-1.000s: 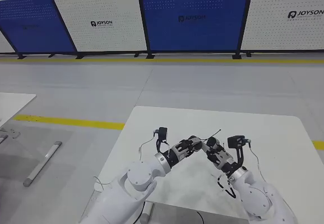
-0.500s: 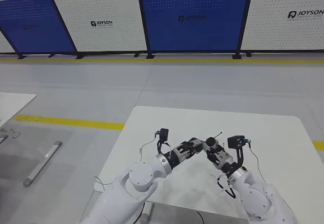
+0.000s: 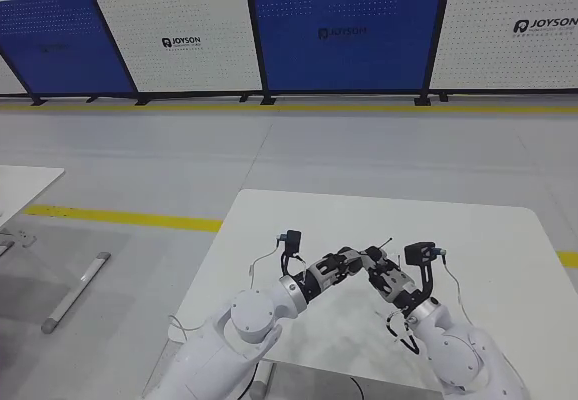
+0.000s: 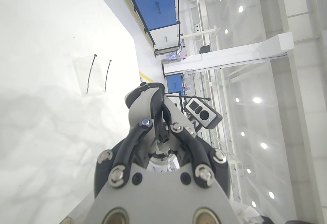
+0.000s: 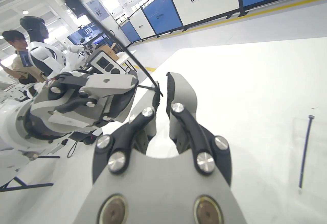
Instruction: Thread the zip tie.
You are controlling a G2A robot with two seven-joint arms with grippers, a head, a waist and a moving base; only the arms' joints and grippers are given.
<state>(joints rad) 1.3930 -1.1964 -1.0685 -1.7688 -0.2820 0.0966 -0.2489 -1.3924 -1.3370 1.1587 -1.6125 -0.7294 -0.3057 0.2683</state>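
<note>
Top view: both arms meet over the near half of the white table (image 3: 469, 225), with the left gripper (image 3: 348, 262) and the right gripper (image 3: 377, 266) tip to tip and almost touching. The black zip tie (image 3: 382, 244) is in the air between them, off the table, one end slanting up and away from the right gripper's tips. From this height I cannot tell how either pair of fingers stands. Left wrist view: the left gripper's fingers (image 4: 143, 102) are pressed together, a grey shell flat against the black pad of the other, with no gap at the tips. A wrist camera (image 4: 203, 112) on the other arm sits just beyond them. Farther off on the table, two spare ties (image 4: 90, 74) lie side by side, not touching, on a clear sheet (image 4: 79, 66). Right wrist view: the right gripper's fingers (image 5: 181, 92) are drawn close with only a thin slit between the pads, and the zip tie's strap runs into their tips, pinched there. From that point the strap rises at a slant to its square head. A thinner stretch of the tie goes sideways from the same tips into the closed tips of the left gripper, which pinches it. One of the spare ties lies flat on the table, well off to the side.
</note>
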